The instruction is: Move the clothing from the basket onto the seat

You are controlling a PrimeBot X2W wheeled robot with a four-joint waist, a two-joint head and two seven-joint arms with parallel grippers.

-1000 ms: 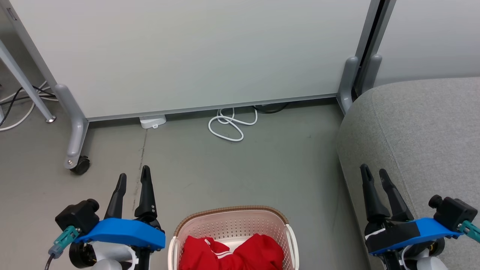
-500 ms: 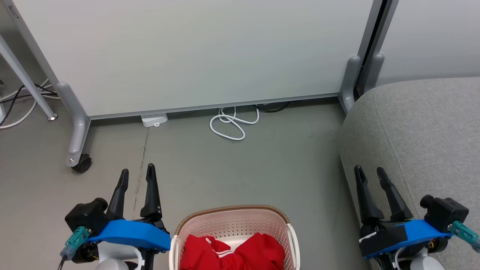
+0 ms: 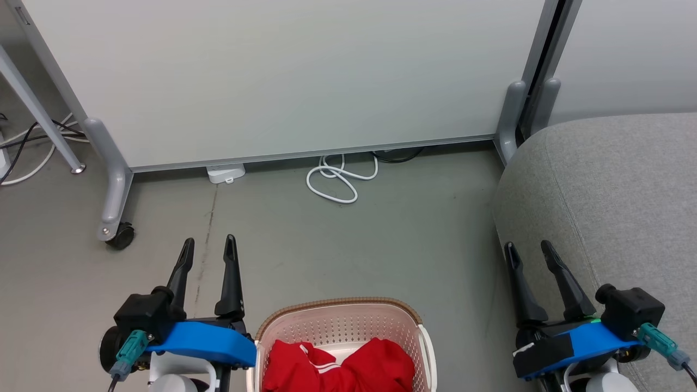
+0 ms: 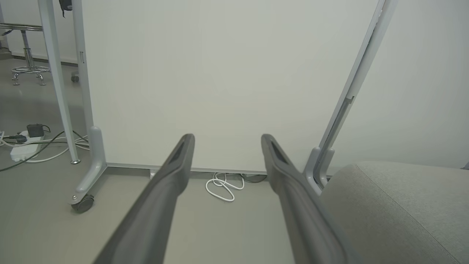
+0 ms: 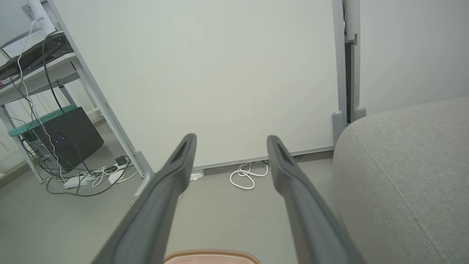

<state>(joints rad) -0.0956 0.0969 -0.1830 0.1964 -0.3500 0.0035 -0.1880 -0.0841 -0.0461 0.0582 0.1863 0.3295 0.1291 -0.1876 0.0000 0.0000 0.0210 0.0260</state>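
Observation:
The cream basket with a brown rim sits on the floor at the bottom centre of the head view. Red clothing with thin white stripes lies bunched inside it. The grey seat fills the right side, and its rounded corner appears as the seat and the seat in the wrist views. My left gripper hangs open just left of the basket, empty. My right gripper stands open over the seat's left edge, empty.
A white partition panel on grey wheeled feet stands ahead. A coiled white cable and a small white box lie at its base. Cables and a table leg are far left; a black box stands under a desk.
Both grippers have drifted inward toward the basket, the left one rightward and the right one leftward. Both stay open. The clothing and basket have not moved.

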